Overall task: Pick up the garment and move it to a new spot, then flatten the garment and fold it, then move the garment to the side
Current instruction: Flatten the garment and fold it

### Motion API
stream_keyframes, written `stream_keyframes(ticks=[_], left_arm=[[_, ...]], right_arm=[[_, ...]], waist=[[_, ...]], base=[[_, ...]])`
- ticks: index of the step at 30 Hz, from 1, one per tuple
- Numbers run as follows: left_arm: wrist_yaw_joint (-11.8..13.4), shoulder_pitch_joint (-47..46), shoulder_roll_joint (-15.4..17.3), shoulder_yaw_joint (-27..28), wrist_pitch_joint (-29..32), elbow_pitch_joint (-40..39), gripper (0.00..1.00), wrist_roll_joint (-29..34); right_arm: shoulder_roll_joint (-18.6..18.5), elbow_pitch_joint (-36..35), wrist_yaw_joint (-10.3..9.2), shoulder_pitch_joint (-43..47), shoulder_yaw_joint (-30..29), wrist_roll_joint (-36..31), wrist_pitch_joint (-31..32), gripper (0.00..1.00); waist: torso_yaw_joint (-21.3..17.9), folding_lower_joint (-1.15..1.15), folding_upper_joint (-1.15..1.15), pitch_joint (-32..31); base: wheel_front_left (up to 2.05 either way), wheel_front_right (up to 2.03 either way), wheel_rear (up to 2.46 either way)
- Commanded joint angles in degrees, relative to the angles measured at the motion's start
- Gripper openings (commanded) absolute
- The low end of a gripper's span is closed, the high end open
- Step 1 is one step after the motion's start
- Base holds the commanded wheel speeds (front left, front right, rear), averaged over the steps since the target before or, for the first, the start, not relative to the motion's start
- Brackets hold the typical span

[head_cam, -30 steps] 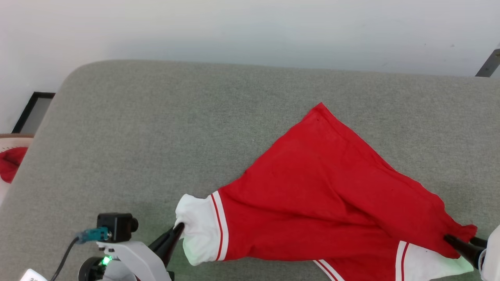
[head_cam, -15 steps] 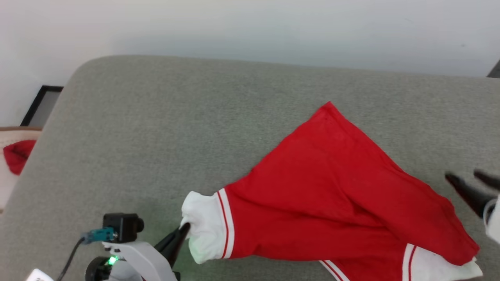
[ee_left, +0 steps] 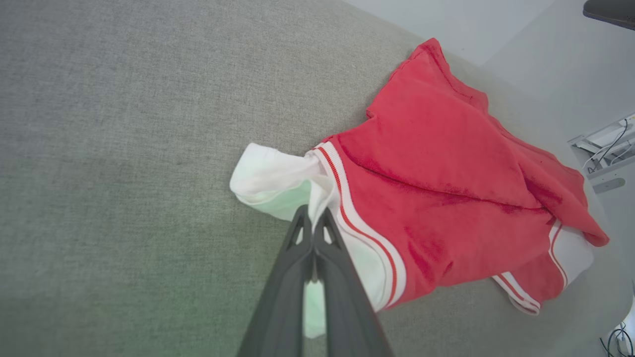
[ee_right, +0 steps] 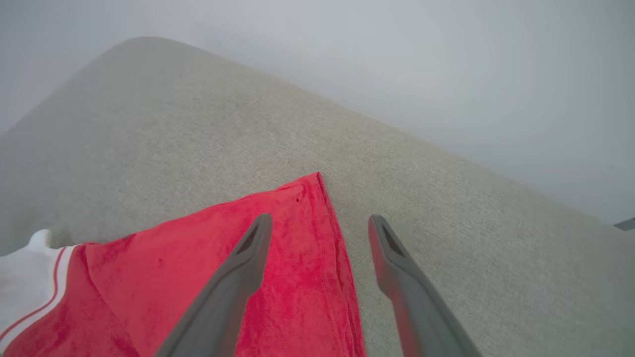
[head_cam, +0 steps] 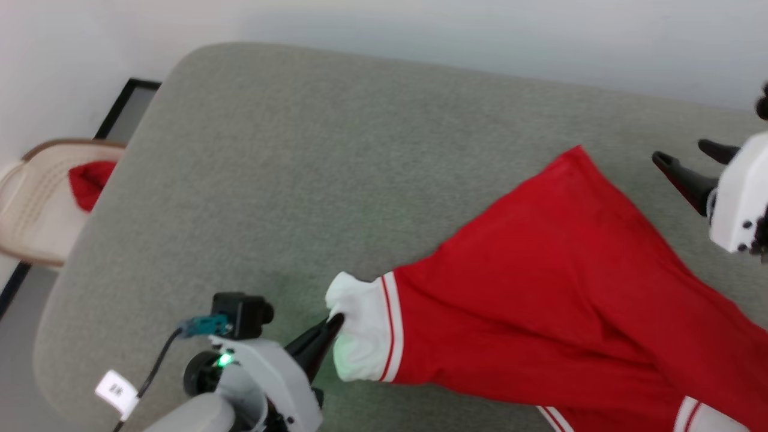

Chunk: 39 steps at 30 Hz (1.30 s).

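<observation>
The garment (head_cam: 558,300) is bright red with white cuffs and red-white stripe trim, spread on the grey padded table (head_cam: 300,150). My left gripper (head_cam: 335,321) is shut on the white cuff at the garment's left end; the left wrist view shows its fingers (ee_left: 313,223) pinching that white cloth, the garment (ee_left: 446,163) stretching away to the right. My right gripper (head_cam: 684,153) hovers open above the table, right of the garment's far pointed corner. In the right wrist view the open gripper (ee_right: 320,223) frames that red corner of the garment (ee_right: 297,208), with nothing between the fingers.
A cream perforated basket (head_cam: 36,204) with a small red cloth bundle (head_cam: 90,180) stands off the table's left edge. A dark skirting strip runs along the foot of the wall behind it. White wall runs beyond the table's far edge.
The right gripper left the garment's right end and rose toward the far pointed corner. The left gripper keeps its hold on the white cuff. The head camera has turned.
</observation>
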Motion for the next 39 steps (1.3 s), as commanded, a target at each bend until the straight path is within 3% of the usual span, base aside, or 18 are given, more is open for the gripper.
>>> stream_keyframes(ticks=[1, 13, 21, 29, 30, 31, 32, 39], left_arm=[[-0.4, -0.8, -0.5, 0.0, 0.0, 0.2, 0.00, 0.3], [-5.5, -7.1, -7.1, -1.9, 0.1, 6.5, 0.00, 2.2], [-8.3, -9.1, -10.3, -2.6, -0.5, 10.6, 0.00, 2.2], [-10.4, -10.4, -12.1, -3.1, -0.9, 14.0, 0.00, 2.3], [-10.7, -10.4, -12.3, -3.1, -1.0, 14.3, 0.00, 2.3], [-10.7, -10.5, -12.4, -3.1, -0.9, 14.7, 0.00, 2.2], [-10.8, -10.6, -12.5, -3.1, -1.0, 15.0, 0.00, 2.2], [-11.4, -11.7, -11.5, -3.0, -0.1, 16.4, 0.00, 2.0]], right_arm=[[-0.2, 0.9, 0.00, -1.1, 1.2, 0.3, -0.3, 1.00], [-4.6, 21.7, -0.01, -17.7, 20.0, 4.4, 1.0, 1.00], [-7.6, 28.3, -0.01, -22.9, 30.0, 7.1, 2.7, 1.00], [-8.2, 34.8, -0.03, -23.0, 37.5, 9.9, 5.7, 1.00], [-8.2, 35.4, -0.03, -22.7, 38.5, 10.6, 6.8, 0.96], [-8.2, 35.8, -0.02, -22.4, 39.4, 11.1, 8.1, 0.20], [-8.4, 36.0, -0.02, -22.4, 40.2, 11.4, 9.0, 0.00], [-8.4, 37.3, -0.03, -25.8, 41.3, 13.7, 8.3, 0.00]], waist=[[3.0, 0.00, 0.00, 2.7], [9.9, 0.00, 0.00, 8.5], [12.3, 0.00, 0.00, 10.8], [13.6, 0.00, 0.00, 11.9], [13.7, 0.00, 0.00, 11.9], [13.7, 0.00, 0.00, 12.0], [13.6, 0.00, 0.00, 12.0], [11.9, 0.00, 0.00, 11.0]], base=[[0.00, 0.00, 0.00], [0.00, 0.00, 0.00], [0.00, 0.00, 0.00], [0.00, 0.00, 0.00], [0.00, 0.00, 0.00], [0.00, 0.00, 0.00], [0.00, 0.00, 0.00], [0.00, 0.00, 0.00]])
